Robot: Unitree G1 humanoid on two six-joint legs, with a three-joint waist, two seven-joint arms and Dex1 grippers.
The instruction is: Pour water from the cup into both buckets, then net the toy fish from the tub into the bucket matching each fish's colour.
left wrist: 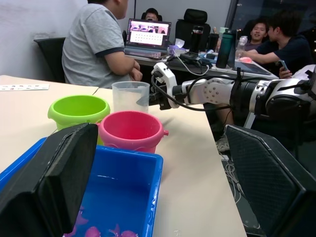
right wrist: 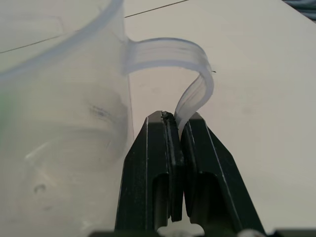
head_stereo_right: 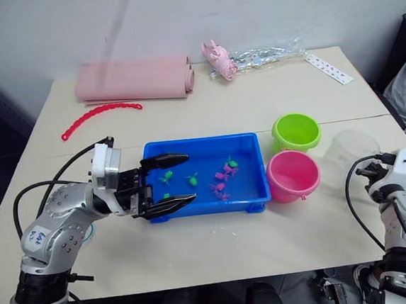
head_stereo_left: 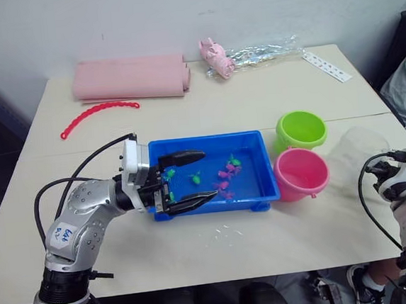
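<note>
The clear cup (head_stereo_right: pixel 350 147) is faint against the desk (head_stereo_left: pixel 255 97), standing right of the pink bucket (head_stereo_left: pixel 301 173) and lime green bucket (head_stereo_left: pixel 301 130). In the wrist view the right pincer (right wrist: pixel 180 129) is clenched on the cup's thin handle. The left pincer (head_stereo_left: pixel 190 179) is spread wide over the blue tub's (head_stereo_left: pixel 263 189) near-left corner, with tiny green and pink fish (head_stereo_left: pixel 224 173) in the tub. Seated people appear behind the buckets in the left wrist view.

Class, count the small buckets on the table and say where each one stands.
2. The green bucket stands just off the blue tub's far right corner; the pink bucket stands in front of it, beside the tub's right end.
</note>
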